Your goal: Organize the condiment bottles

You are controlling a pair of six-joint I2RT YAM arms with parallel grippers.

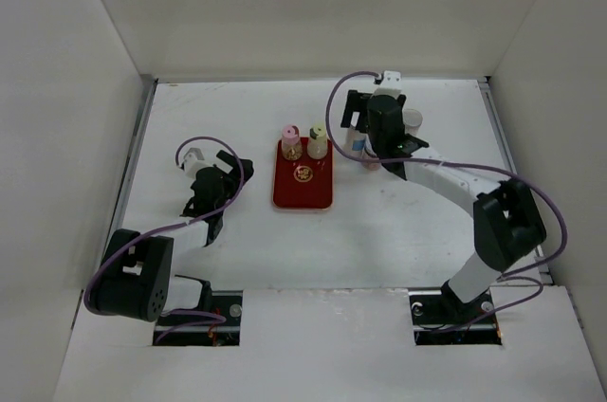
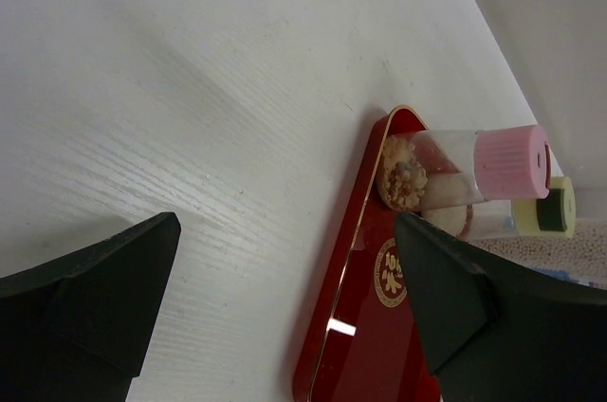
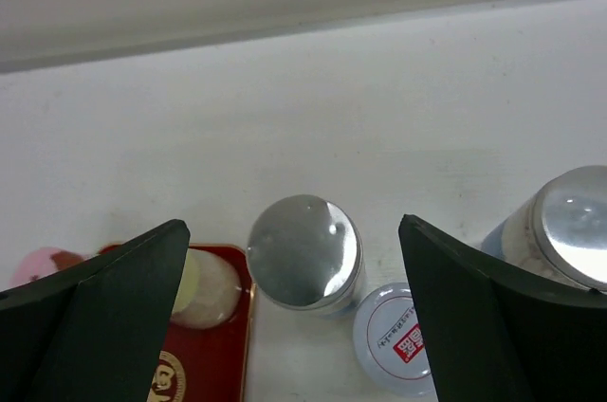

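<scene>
Your left pincer (image 2: 286, 222) hangs released over the bench (image 1: 209, 113) left of the red tray (image 2: 365, 355), whose far end holds the pink-lidded bottle (image 2: 465, 167) and yellow-lidded bottle (image 1: 317, 143), while your right pincer (image 3: 294, 224), spread and empty, hovers above the silver-lidded bottle (image 3: 305, 252) on the bench just right of the tray.

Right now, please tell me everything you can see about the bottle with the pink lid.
The pink-lidded bottle is a small clear cylinder, glass or plastic, closed with a pink cap. Beige, crumbly contents fill only its bottom part; the rest looks empty. It stands upright in the far left corner of the red tray, next to a yellow-lidded bottle. Only the tray clearly touches it.
</scene>
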